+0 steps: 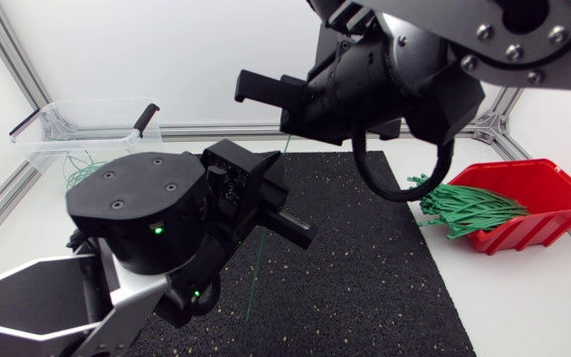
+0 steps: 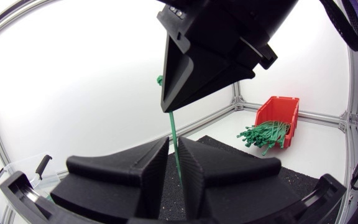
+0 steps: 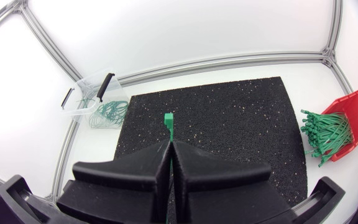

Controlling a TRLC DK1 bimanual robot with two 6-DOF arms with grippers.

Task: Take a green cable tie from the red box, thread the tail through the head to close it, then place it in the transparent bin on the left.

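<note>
Held a tie (image 3: 168, 121) in the right gripper (image 3: 169, 144) high above the mat (image 1: 365, 268), jaws clamped flat together on the strap just under the head, head poking out past the tips. Had the left gripper (image 2: 173, 144) close below the right one, set around the strap lower down; could not tell whether its jaws squeezed the strap or only flanked it. Found the tail hanging past the left gripper toward the mat's near side. Found the red box (image 1: 538, 198) at the right, beside the mat, loose ties (image 1: 469, 208) sticking out of its open front toward the mat. Found the bin (image 1: 87, 124) at the far left, off the mat, green loops (image 3: 107, 112) lying at it.
</note>
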